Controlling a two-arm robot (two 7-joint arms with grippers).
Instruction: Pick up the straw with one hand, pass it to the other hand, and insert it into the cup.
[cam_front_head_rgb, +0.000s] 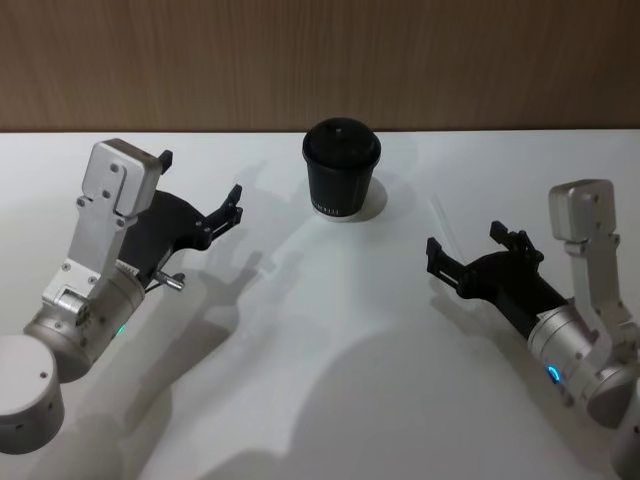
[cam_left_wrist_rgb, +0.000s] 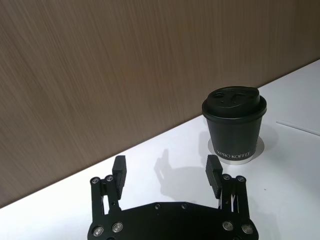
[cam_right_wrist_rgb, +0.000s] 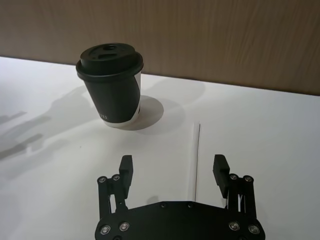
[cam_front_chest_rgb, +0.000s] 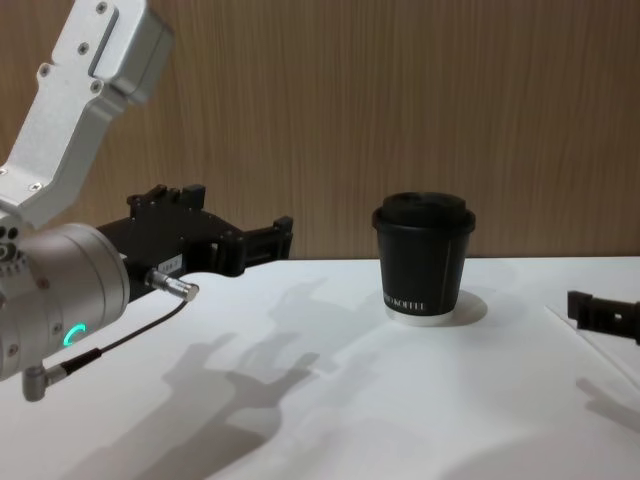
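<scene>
Straw (cam_right_wrist_rgb: 195, 155) lies flat toward the table's (cam_front_head_rgb: 330, 350) right edge, framed by the wide-open right gripper (cam_right_wrist_rgb: 173, 163); descend squarely and pinch mid-length. Left gripper (cam_left_wrist_rgb: 166, 163) hovers open beside the coffee cup (cam_front_head_rgb: 341, 168).

On counter (cam_front_head_rgb: 330, 380): cup (cam_front_head_rgb: 341, 180) centre-rear, near wall (cam_front_head_rgb: 320, 60). R of cup, straw (cam_right_wrist_rgb: 195, 155) flat on counter by right gripper (cam_front_head_rgb: 465, 240). L of cup, well apart: left gripper (cam_front_head_rgb: 200, 180).

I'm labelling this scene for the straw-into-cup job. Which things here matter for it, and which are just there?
For the job: straw, lying flat right of the cup; left gripper and right gripper, both open.
Just surroundings: table; wooden wall behind.
</scene>
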